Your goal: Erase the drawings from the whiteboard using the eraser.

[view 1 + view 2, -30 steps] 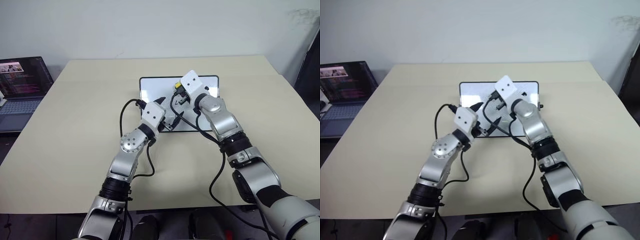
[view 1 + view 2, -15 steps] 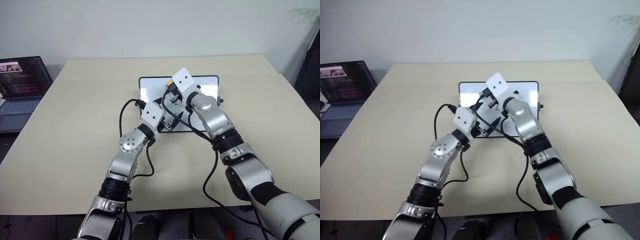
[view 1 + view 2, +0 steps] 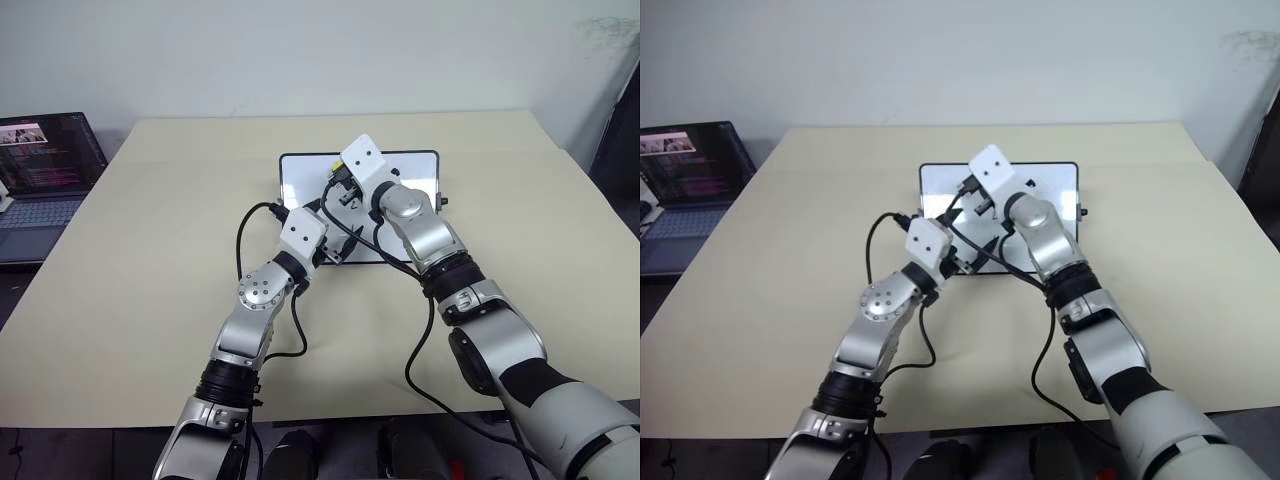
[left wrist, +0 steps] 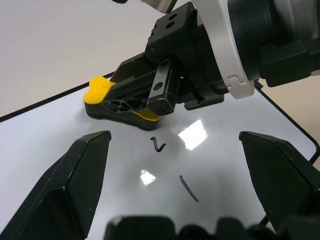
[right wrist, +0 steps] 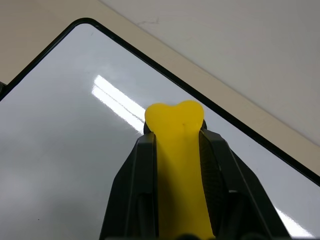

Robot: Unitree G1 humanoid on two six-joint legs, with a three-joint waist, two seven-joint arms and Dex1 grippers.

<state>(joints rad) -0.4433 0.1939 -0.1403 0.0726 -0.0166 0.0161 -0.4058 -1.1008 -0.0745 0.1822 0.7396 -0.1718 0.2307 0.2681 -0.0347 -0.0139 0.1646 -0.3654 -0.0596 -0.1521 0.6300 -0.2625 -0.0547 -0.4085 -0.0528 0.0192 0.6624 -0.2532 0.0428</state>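
Right gripper [image 4: 131, 102] has slid left across the whiteboard [image 3: 300, 180], clamped on the eraser [image 5: 176, 150]. Left gripper [image 4: 175, 195] spread wide near two leftover drawings [image 4: 159, 145]

One whiteboard [image 3: 300, 178] lies on one beige table [image 3: 150, 250]. One yellow eraser [image 4: 102, 95] is held in the right gripper. Two thin black drawn marks [image 4: 158, 145] are visible on the white surface. One open laptop [image 3: 42, 165] stands beside the table. Two robot grippers are present, the left gripper [image 4: 175, 185] and the right gripper [image 5: 175, 165].
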